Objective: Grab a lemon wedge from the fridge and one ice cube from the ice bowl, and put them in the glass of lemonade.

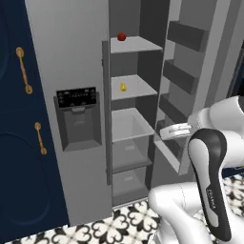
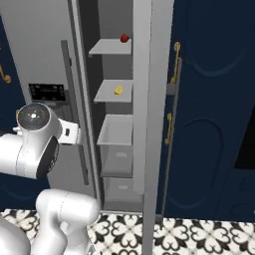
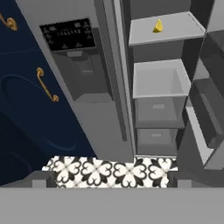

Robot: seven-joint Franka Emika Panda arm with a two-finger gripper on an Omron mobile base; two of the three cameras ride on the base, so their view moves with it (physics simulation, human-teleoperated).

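Tool (image 1: 164, 132) hangs with its fingers spread wide and nothing between them, out in front of the open right half of the fridge (image 1: 76, 62), beside the door's inner bins. Deep inside, the lemon wedge (image 1: 123, 86) sits alone on the second shelf (image 1: 138, 88), small, bright yellow, well apart from the tool and below its level; the hand view catches it up top too, lemon wedge (image 3: 158, 26) near the shelf's middle. One shelf higher rests a small red fruit (image 1: 121, 36). Below the wedge's shelf comes a bare tray (image 1: 131, 125), then two drawers. Left door stays shut, its black-panelled dispenser (image 1: 77, 116) facing us. Navy cabinets (image 1: 19, 143) with gold handles flank the fridge, patterned floor tiles (image 1: 114, 224) underfoot.
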